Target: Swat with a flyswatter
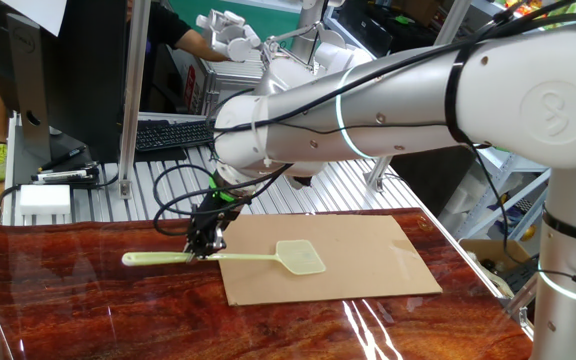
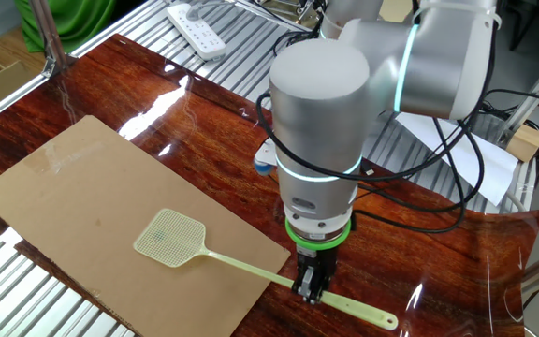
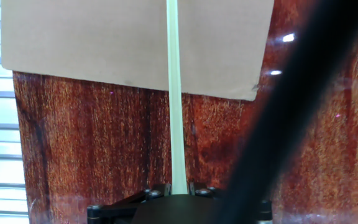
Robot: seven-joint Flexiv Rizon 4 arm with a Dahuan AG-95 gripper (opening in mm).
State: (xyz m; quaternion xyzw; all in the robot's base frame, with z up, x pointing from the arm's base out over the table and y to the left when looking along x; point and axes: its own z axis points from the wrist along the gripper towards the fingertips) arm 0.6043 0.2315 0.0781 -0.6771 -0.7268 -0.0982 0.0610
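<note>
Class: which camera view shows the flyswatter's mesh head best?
The other fixed view: the flyswatter head lies flat and unobstructed on the cardboard sheet. One fixed view shows it smaller, at a slant. The hand view shows only handle.

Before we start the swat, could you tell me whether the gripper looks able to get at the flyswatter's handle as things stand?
Probably yes: the gripper is already at the flyswatter handle, fingers either side of it, nothing between. Whether it is clamped I cannot tell.
</note>
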